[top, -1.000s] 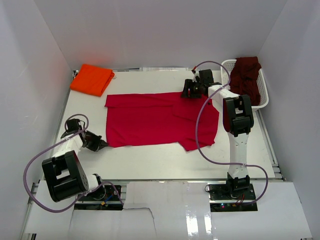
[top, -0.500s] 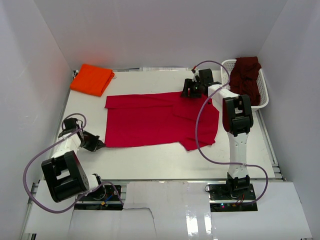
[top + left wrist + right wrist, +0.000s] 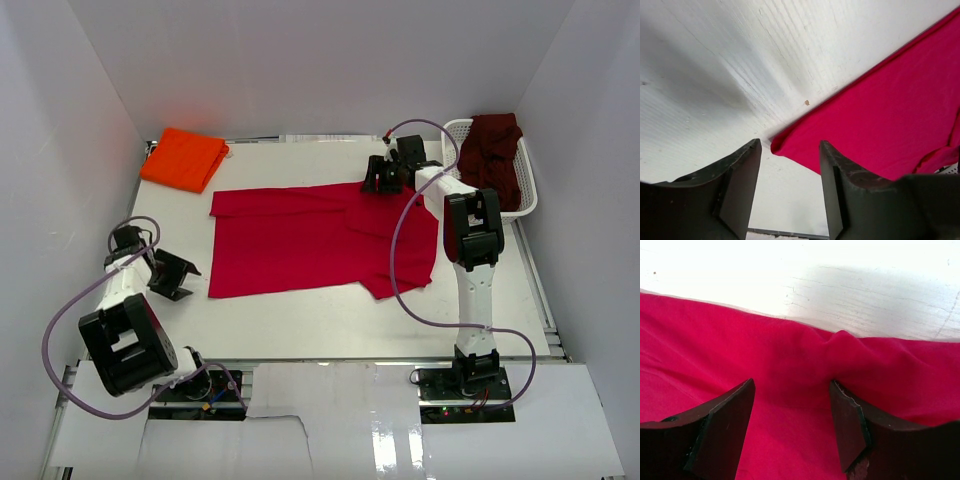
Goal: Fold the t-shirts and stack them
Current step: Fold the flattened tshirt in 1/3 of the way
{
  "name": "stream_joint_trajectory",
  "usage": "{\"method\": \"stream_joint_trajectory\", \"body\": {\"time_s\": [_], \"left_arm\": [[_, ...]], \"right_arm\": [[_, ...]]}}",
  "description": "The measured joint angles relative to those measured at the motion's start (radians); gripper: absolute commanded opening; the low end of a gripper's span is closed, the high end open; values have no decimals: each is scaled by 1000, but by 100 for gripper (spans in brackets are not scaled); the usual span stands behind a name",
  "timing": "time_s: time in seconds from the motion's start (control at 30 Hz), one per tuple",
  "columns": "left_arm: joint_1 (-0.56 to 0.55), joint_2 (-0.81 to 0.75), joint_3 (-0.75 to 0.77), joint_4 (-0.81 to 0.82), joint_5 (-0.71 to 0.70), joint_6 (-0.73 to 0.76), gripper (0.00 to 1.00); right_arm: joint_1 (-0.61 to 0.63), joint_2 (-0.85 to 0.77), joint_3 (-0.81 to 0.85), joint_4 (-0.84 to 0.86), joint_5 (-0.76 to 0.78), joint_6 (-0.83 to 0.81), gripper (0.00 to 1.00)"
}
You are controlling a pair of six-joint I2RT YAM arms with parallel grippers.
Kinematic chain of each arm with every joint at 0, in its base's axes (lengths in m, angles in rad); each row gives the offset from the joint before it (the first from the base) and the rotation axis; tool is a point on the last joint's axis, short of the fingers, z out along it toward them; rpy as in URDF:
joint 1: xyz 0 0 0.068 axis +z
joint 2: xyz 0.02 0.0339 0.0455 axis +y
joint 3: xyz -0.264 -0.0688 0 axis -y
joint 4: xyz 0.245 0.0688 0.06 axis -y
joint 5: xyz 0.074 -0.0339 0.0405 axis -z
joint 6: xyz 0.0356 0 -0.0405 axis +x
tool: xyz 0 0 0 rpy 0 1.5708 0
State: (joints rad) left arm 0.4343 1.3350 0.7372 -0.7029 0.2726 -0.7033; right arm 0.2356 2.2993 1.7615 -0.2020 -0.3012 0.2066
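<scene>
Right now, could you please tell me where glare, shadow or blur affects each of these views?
Top external: even light, with glare streaks on the glossy front panel. Left wrist: a soft grey shadow crosses the table beside the red t-shirt, which is sharp. Right wrist: the table above the shirt is washed out to near white, the cloth well exposed.

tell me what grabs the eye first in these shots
A red shirt lies spread across the middle of the table, the left fingers open by its near left corner and the right fingers open over its far edge. A folded orange shirt sits at the far left corner; a crumpled maroon shirt fills the white basket at far right.
</scene>
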Motion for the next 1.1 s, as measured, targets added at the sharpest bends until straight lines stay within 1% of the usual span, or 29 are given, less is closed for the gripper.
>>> {"method": "stream_joint_trajectory", "body": {"time_s": [0.13,0.17,0.2,0.3,0.4,0.47,0.6,0.9,0.93,1.1], "left_arm": [[24,-22,42,-22,-27,8,64],[27,-22,55,-20,-25,13,56],[30,-20,68,-12,-21,15,54],[22,26,119,34,27,51,53],[-38,123,211,76,15,88,54],[-95,174,268,103,-25,107,55],[-176,221,330,145,-69,113,56],[-253,374,431,189,-182,103,57],[-269,411,451,195,-201,96,57],[-293,498,485,222,-222,50,58]], "right_arm": [[0,5,10,-11,0,0,68],[0,5,10,-11,0,0,68],[0,5,11,-12,0,0,68],[0,5,11,-12,-1,0,68],[0,5,11,-13,-1,1,68],[0,5,11,-13,-1,1,68],[0,5,11,-13,-1,2,68],[0,5,11,-13,-1,2,68],[0,5,11,-13,-1,2,68],[0,5,11,-13,-1,1,69]]}}
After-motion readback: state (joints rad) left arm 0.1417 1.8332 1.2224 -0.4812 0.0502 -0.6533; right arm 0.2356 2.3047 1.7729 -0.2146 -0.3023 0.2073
